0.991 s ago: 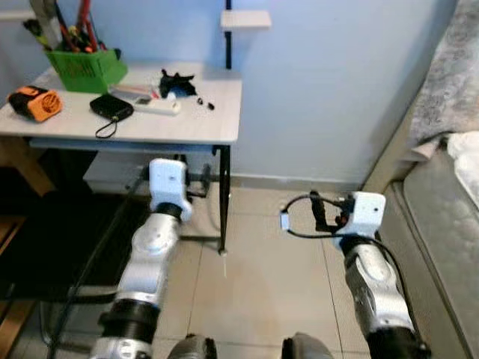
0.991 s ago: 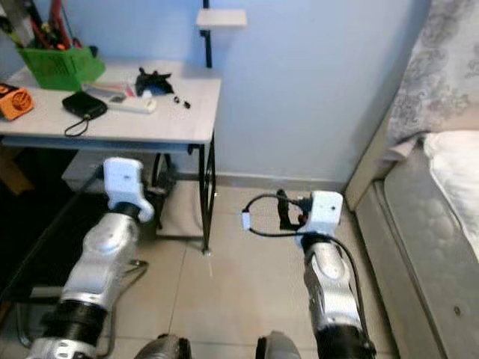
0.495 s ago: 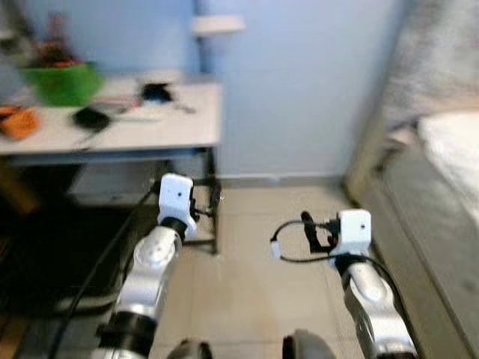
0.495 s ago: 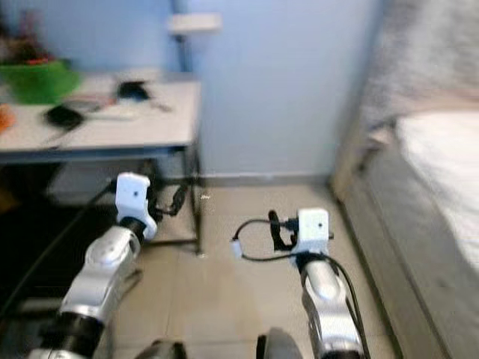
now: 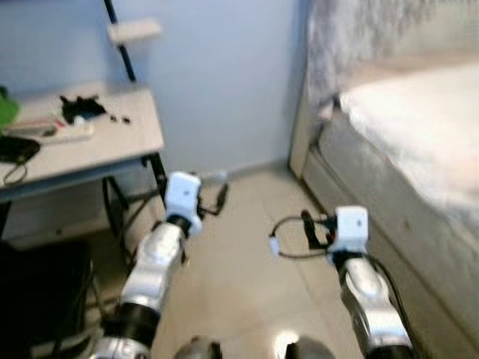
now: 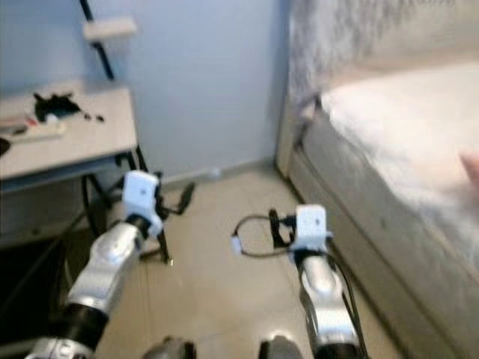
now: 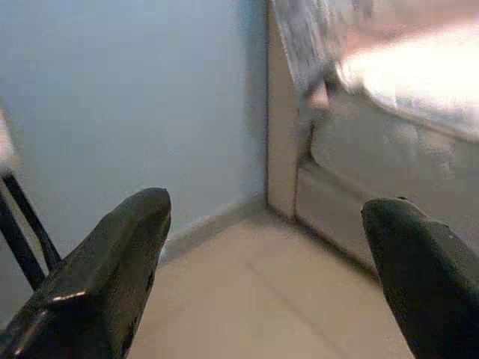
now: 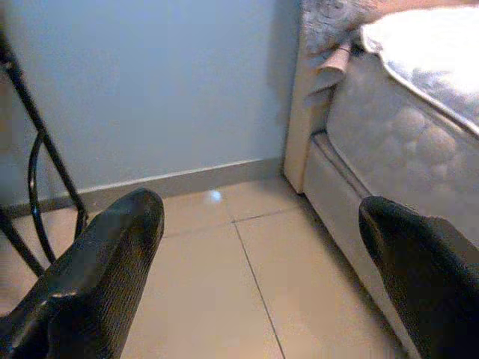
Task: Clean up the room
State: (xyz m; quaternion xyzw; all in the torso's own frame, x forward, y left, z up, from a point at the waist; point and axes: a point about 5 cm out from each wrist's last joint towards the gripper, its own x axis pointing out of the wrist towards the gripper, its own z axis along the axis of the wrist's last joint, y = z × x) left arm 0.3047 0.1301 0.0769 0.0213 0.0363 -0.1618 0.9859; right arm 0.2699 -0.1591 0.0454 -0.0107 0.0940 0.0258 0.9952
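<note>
Looking down from the robot's head, a slightly blurred room with a beige tiled floor and a pale blue wall at the far side. On the far left stands a white table on black legs, carrying a white power strip, a small black heap of items and a black pouch with a cord at its left edge. Above the table a small white shelf is fixed to a black pole. Near the middle, the left gripper is held out over the floor just right of the table, its two black fingers spread wide with nothing between them. Right of it, the right gripper is likewise held over bare tiles, fingers wide apart and empty, with a looped black cable at its wrist. Along the right side runs a bed with a quilted grey mattress, a white cover on top, and a patterned grey fabric hanging at its far end against the wall.
</note>
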